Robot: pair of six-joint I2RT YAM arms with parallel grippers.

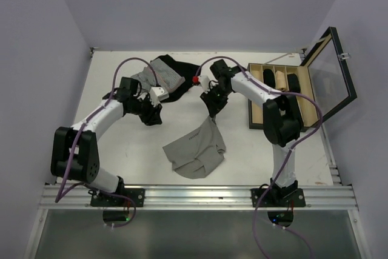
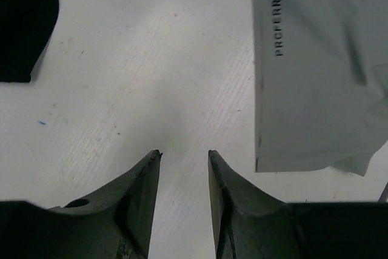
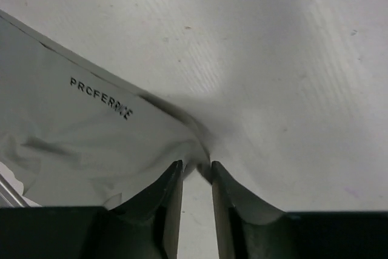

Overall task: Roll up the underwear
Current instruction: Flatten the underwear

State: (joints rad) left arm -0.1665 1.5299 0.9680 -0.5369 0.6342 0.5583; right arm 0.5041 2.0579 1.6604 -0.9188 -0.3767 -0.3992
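The grey underwear [image 1: 197,150] lies on the white table in front of the arms, with one waistband corner pulled up into a peak. My right gripper [image 1: 212,111] is opening at that corner. In the right wrist view the fingertips [image 3: 197,165] stand apart at the cloth corner, with the lettered waistband [image 3: 100,98] to the left. My left gripper [image 1: 153,116] is open and empty, low over bare table to the left of the underwear. In the left wrist view its gripper [image 2: 184,153] has only table between the tips, and the underwear [image 2: 315,89] lies to the right.
A black garment [image 1: 180,72] and a pinstriped garment [image 1: 159,78] lie at the back of the table behind the left gripper. The black cloth also shows in the left wrist view [image 2: 24,22]. A wooden compartment box [image 1: 282,92] with its glass lid [image 1: 332,71] raised stands at the right.
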